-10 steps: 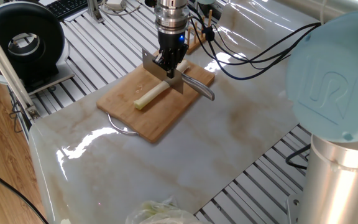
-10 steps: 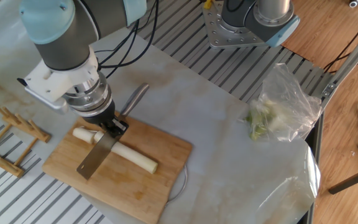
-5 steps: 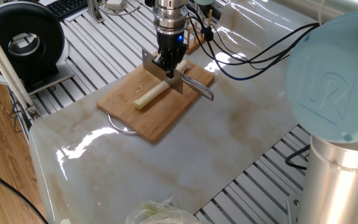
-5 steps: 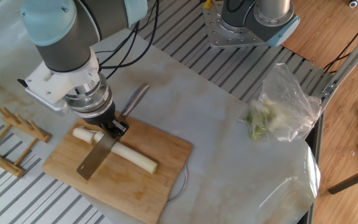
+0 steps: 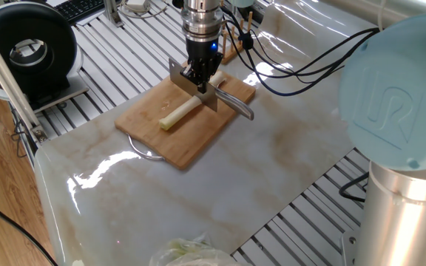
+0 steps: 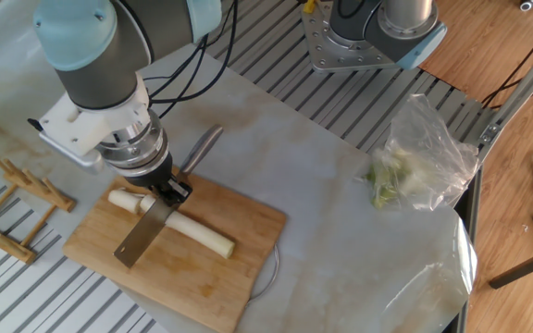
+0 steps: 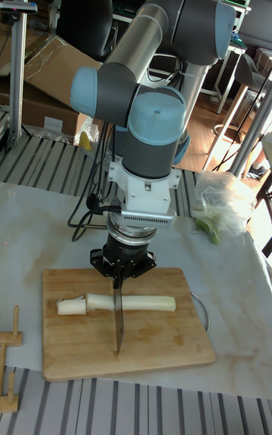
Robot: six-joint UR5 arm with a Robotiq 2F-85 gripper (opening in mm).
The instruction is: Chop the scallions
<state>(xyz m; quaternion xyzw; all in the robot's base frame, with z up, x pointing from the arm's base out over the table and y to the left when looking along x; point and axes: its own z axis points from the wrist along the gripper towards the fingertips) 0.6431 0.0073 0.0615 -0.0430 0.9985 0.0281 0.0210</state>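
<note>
A pale cream scallion stalk (image 6: 204,238) with a yellowish-green end lies across the wooden cutting board (image 6: 185,277). A short cut chunk (image 6: 128,199) lies at its far end. My gripper (image 6: 168,189) is shut on a metal knife, just above the stalk. The flat blade (image 6: 143,234) stands edge-down across the scallion, and the handle (image 6: 202,147) sticks out behind. In the tall fixed view the blade (image 7: 118,318) meets the stalk (image 7: 147,303) left of its middle, with the chunk (image 7: 71,305) beyond. In one fixed view the blade itself hides where blade (image 5: 189,83) and stalk (image 5: 179,113) touch.
A clear plastic bag of leafy greens (image 6: 416,159) lies on the marble sheet to the right. A wooden rack (image 6: 15,198) stands off the board's left end. A wire ring (image 5: 142,151) pokes out from under the board. A black round device (image 5: 26,49) sits at the table's corner.
</note>
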